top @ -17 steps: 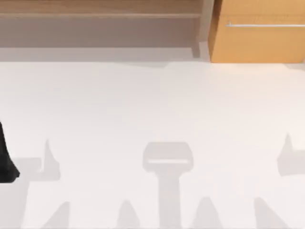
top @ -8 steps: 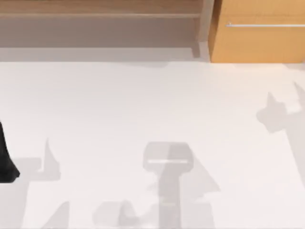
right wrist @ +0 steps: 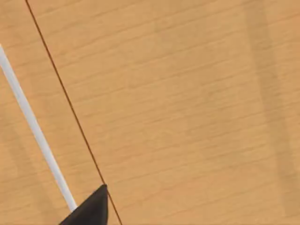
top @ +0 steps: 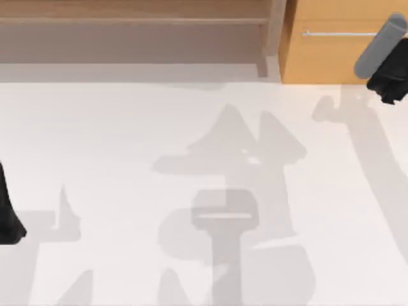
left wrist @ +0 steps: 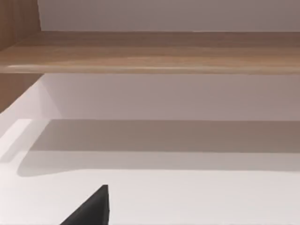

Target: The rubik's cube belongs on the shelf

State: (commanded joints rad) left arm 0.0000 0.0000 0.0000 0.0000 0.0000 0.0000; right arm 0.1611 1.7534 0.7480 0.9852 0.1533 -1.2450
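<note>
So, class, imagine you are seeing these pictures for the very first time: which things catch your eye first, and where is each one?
First comes the orange drawer cabinet at the table's far right, with the right arm's gripper hovering at its front near the metal handle. Next, the long, low shelf runs along the far edge to its left. The left gripper sits parked at the table's left edge.

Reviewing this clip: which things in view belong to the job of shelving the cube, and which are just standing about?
Part of the job:
- shelf, along the table's far edge, left of the cabinet
- right gripper, over the cabinet front near its handle

Not part of it:
- orange-wood cabinet, far right
- its metal bar handle
- left gripper, parked at the table's left edge
</note>
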